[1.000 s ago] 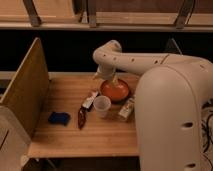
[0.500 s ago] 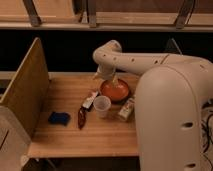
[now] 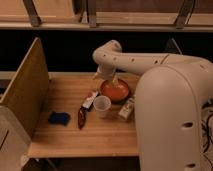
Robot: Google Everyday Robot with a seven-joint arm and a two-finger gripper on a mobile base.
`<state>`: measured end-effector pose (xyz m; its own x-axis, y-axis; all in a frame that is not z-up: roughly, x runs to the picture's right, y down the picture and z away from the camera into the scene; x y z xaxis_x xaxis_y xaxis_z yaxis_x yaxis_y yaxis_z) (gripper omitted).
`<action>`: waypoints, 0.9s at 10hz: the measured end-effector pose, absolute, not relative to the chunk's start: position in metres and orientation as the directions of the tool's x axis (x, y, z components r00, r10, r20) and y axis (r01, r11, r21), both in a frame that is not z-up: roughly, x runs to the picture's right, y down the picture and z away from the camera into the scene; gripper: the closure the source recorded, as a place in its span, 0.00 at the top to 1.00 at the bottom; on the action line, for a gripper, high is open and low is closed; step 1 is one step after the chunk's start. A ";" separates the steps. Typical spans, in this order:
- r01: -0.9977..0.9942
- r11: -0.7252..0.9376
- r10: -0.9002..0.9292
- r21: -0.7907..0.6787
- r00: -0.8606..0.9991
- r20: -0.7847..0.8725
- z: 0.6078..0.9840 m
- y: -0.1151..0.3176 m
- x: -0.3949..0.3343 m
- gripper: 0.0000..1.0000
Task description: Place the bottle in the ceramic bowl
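The bottle, small and pale with a yellowish-tan label, lies on the wooden table just right of the translucent cup, close against my arm's white body. The ceramic bowl, orange-red and shallow, sits behind the cup and bottle. My gripper hangs over the bowl's far left rim, pointing down. It is open and holds nothing. It is well apart from the bottle.
A dark red-brown elongated object and a small white-and-red packet lie left of the cup. A blue item lies further left. A tall wooden panel walls the table's left side. My white arm body fills the right.
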<state>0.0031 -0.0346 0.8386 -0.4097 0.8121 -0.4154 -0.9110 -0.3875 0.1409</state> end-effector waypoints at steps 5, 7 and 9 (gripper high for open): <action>-0.876 -0.444 0.792 0.187 -0.482 -0.375 0.846 -0.048 0.024 0.80; -0.817 -0.514 0.759 0.260 -0.575 -0.305 0.844 -0.060 0.056 0.80; -0.801 -0.535 0.744 0.269 -0.598 -0.298 0.844 -0.060 0.055 0.80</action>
<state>0.0553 -0.0596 0.8443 -0.5978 0.7440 -0.2985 -0.8006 -0.5353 0.2692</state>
